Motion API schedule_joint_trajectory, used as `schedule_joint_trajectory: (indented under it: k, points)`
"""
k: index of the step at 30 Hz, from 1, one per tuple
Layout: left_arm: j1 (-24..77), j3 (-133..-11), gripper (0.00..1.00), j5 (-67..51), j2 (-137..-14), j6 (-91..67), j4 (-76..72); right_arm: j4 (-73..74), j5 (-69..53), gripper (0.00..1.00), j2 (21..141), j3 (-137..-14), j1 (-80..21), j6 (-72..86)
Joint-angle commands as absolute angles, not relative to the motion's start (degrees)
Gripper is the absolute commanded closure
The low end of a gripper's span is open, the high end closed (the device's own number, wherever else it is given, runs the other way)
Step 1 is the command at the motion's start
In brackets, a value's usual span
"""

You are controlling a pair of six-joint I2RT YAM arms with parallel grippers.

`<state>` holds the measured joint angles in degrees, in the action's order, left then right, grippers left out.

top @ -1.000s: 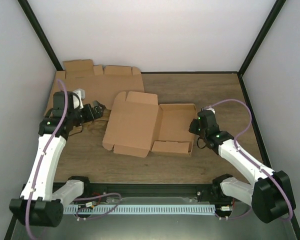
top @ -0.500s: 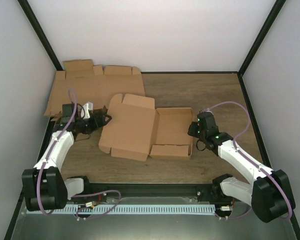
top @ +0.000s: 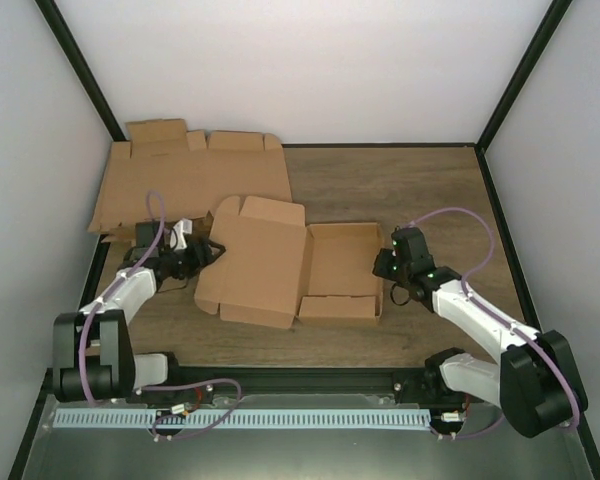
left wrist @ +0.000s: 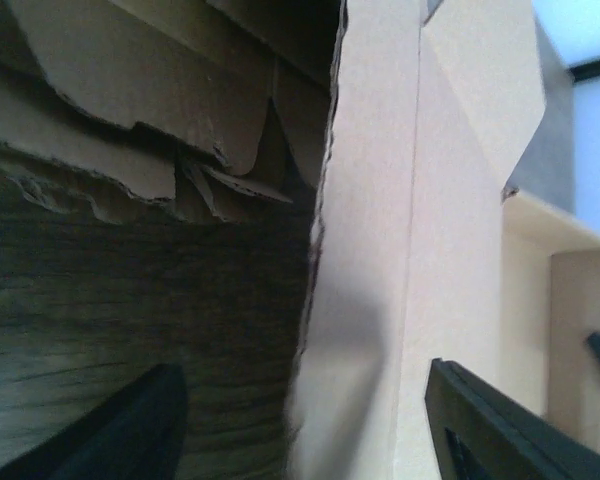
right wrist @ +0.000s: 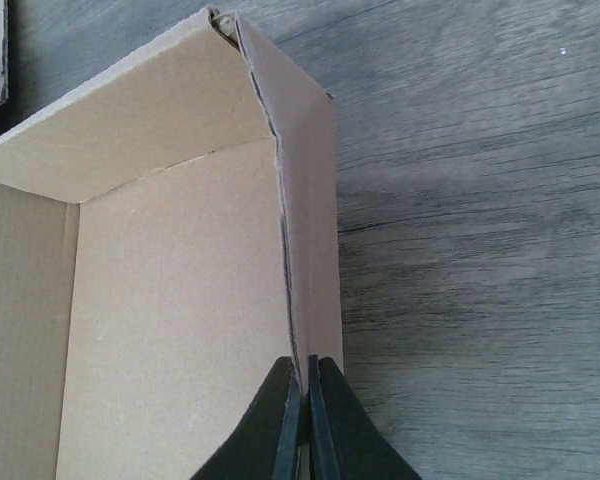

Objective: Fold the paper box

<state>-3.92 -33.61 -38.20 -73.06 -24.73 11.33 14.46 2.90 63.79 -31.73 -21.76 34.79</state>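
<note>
Plain brown die-cut cardboard box (top: 265, 262), half-formed, on wooden counter (top: 380, 185), between both hands. Right hand (right wrist: 302, 368) pinched together on its side wall; left hand (top: 206, 250) apart, straddling the lid edge.

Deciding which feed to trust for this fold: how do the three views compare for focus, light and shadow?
Top external: evenly lit, sharp, no glare, only soft shadows beside the paper box. Left wrist: too close, the box panel and both fingers soft, the table dim, a shadow patch on the cardboard. Right wrist: crisp and bright, wood grain and the box wall's edge clear.
</note>
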Motion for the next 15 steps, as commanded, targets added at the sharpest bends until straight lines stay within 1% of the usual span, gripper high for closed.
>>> schedule_joint_trajectory:
  k: [1,4,5,6,7,9,10,13,15]
  points:
    - [-4.04,-33.06,0.39,-43.13,-72.89,-25.25,6.75,11.3,1.18,0.97,64.65,-31.46,-21.24,35.31]
    - [-3.62,-33.65,0.56,-44.91,-69.3,-25.66,6.54,11.25,0.55,0.81,65.95,-31.63,-21.28,34.72]
    - [-2.8,-34.79,0.63,-45.43,-67.59,-25.3,7.22,11.08,0.16,0.72,66.38,-31.72,-21.28,34.33]
    - [-1.84,-36.1,0.69,-45.46,-66.38,-24.66,8.57,10.82,-0.21,0.58,66.72,-31.58,-21.22,33.91]
    - [-0.71,-37.58,0.74,-44.99,-65.42,-23.77,10.16,10.74,-0.61,0.54,67.22,-31.63,-21.19,33.58]
    - [1.75,-40.78,0.82,-43.16,-64.0,-22.0,13.85,10.87,-0.64,0.54,67.94,-31.64,-21.23,33.44]
    - [2.89,-42.39,0.84,-42.41,-63.67,-21.14,15.51,10.95,-0.74,0.54,68.24,-31.59,-21.28,33.36]
    - [5.13,-46.58,0.87,-41.05,-63.58,-18.7,19.99,11.81,-1.54,0.53,68.9,-32.0,-21.18,32.94]
    - [6.47,-49.03,0.87,-40.62,-64.05,-17.32,22.32,12.46,-2.76,0.5,69.1,-32.26,-21.25,32.49]
